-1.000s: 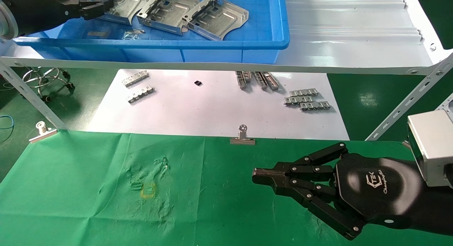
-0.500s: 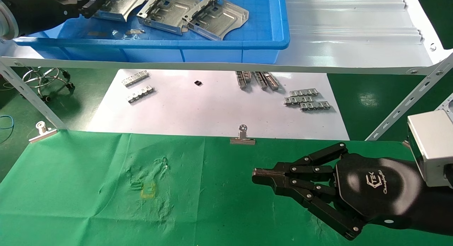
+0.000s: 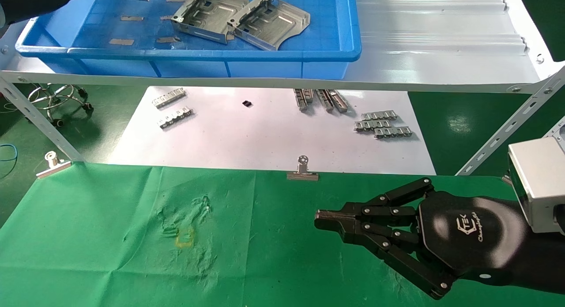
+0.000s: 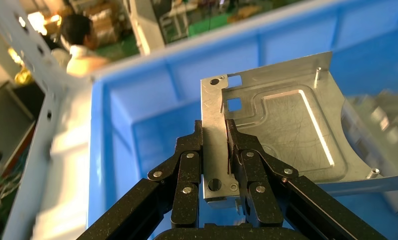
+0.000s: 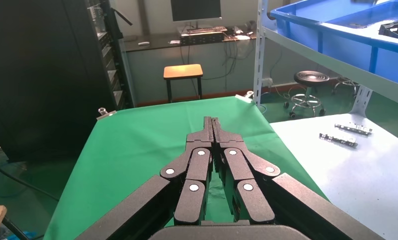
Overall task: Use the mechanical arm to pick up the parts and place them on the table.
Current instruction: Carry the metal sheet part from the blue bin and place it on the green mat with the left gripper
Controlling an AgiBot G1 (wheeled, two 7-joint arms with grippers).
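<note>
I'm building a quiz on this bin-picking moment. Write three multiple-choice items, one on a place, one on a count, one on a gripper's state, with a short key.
1. Where does the right gripper hang?
A. in the blue bin
B. over the green table
C. over the white sheet

2. How many parts lie in the blue bin, apart from the gripped one?
A. two
B. four
C. none

3. What is the left gripper doing?
A. hanging open
B. shut on nothing
C. shut on a part

Key: 1 B, green table lies beneath it. 2 A, two parts rest side by side. 3 C, its fingers clamp the held part by its edge.
</note>
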